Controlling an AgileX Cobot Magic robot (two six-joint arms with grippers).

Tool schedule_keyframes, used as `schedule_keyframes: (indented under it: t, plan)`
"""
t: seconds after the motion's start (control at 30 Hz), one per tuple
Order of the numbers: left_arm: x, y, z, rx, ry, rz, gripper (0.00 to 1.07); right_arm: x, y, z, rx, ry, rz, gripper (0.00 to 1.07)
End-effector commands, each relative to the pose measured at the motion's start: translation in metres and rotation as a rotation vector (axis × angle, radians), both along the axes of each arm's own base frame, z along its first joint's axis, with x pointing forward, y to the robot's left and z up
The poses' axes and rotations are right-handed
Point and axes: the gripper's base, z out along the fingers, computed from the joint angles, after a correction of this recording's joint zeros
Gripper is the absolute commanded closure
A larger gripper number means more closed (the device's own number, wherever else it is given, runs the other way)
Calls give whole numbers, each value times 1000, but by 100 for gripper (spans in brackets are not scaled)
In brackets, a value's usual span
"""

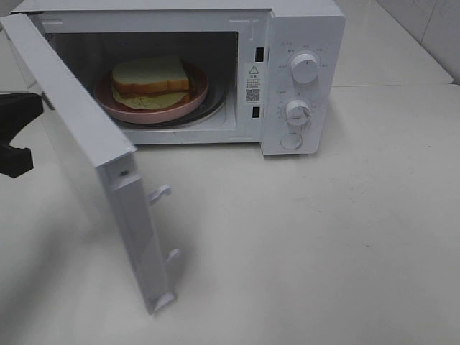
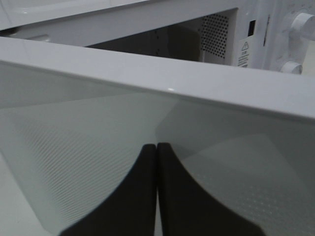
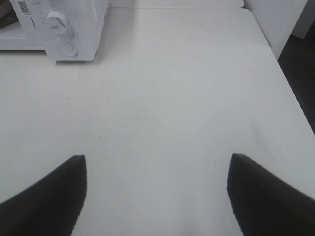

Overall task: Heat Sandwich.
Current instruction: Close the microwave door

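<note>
From the high camera, a white microwave (image 1: 302,29) stands at the far side of the pale surface (image 1: 323,230). Its door (image 1: 79,115) is swung wide open toward the near left. Inside the cavity the sandwich (image 1: 151,75) lies on a round pink plate (image 1: 144,115), and the plate sits on the turntable. The sandwich is near the cavity's middle, with its top bread slice facing up. On the control panel at the right, an upper knob (image 1: 305,68) sits above a lower knob (image 1: 297,111), with a round button (image 1: 291,141) under them. Two latch hooks (image 1: 159,192) stick out of the door's free edge. A dark part of the left arm (image 1: 16,108) shows at the left edge, behind the open door.

In the left wrist view, the left pincer (image 2: 157,145) is clenched, its two black fingers pressed side by side with nothing between them. It is close against the outer glass pane (image 2: 74,137) of the door. Whether the tips touch the glass cannot be told. The door's white top edge (image 2: 197,83) crosses the picture, and the open cavity and both knobs are beyond it.

In the right wrist view, the right pincer (image 3: 157,157) is released, its fingers (image 3: 54,191) spread wide above bare surface (image 3: 172,98) and holding nothing. The microwave's control panel (image 3: 74,29) stands well apart from it, at the far left.
</note>
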Motion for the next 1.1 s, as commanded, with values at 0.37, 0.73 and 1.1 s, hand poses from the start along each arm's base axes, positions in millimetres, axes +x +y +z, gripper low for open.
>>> schedule_keyframes:
  t: [0.37, 0.73, 1.1]
  plan:
    - [17, -36, -5, -29, 8, 51, 106, -4, 0, 0, 11, -36, -3, 31]
    - [39, -83, -6, -3, -5, 105, 106, -4, 0, 0, 11, -36, -3, 31]
    - [62, -138, -11, -30, -5, 95, 106, -4, 0, 0, 11, -36, -3, 31]
